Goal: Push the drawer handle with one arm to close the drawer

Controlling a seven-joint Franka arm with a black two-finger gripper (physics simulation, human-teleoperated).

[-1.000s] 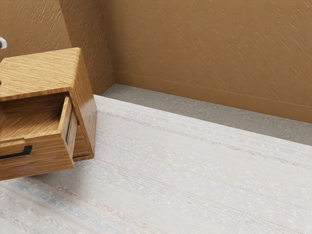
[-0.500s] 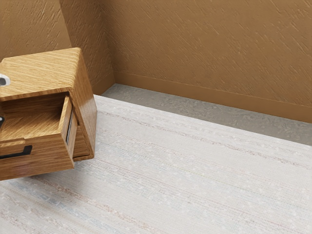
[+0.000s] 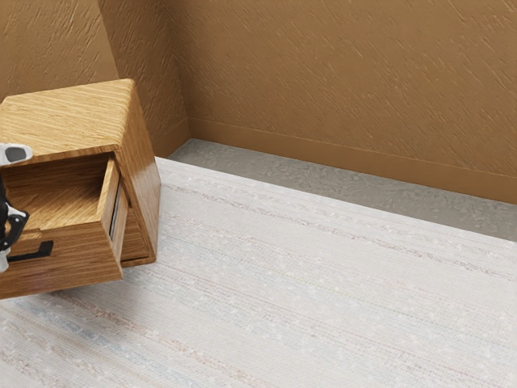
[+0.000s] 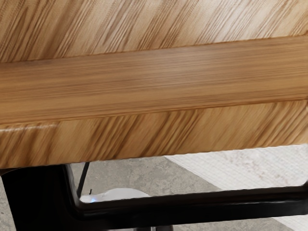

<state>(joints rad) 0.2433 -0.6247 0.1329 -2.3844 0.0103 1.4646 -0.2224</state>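
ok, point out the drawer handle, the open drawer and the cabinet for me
Drawer handle [image 4: 192, 208]: wrist view, on its black bar.
Open drawer [image 3: 85, 263]: exterior view, on its wooden front panel.
Cabinet [image 3: 73, 117]: exterior view, on its top surface.

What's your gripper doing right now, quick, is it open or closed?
Gripper: near the black handle of the pulled-out drawer, but I can't tell if it's open or closed.
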